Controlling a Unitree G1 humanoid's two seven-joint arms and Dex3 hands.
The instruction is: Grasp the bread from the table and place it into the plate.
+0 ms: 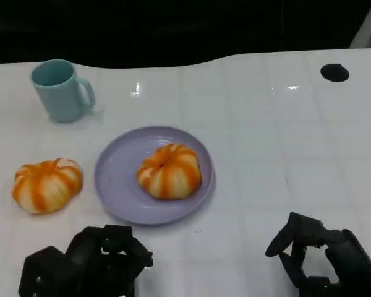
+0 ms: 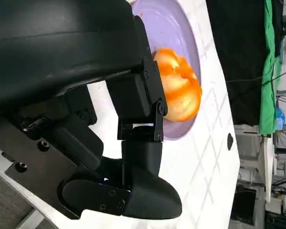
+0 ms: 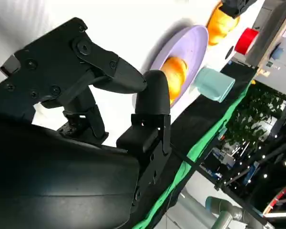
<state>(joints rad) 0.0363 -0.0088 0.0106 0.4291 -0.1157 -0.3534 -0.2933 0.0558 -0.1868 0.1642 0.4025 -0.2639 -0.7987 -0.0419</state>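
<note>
Bread (image 1: pixel 169 171) already sat in the plate (image 1: pixel 116 179), second bun (image 1: pixel 47 185) near the table's left edge; left hand (image 1: pixel 86 263) and right hand (image 1: pixel 324 257) empty, fingers closed, so placing looked done, withdrawal next

This looks like a robotics lab or demo hall, not a home. Past the left hand (image 2: pixel 133 191), beyond the white table (image 2: pixel 205 157), green cloth (image 2: pixel 267 71) hangs among cables and stands. Beyond the right hand (image 3: pixel 148 109) there's black drape, another green cloth edge, indoor greenery (image 3: pixel 257 119), ceiling lights and a grey robot arm (image 3: pixel 219 212).
</note>
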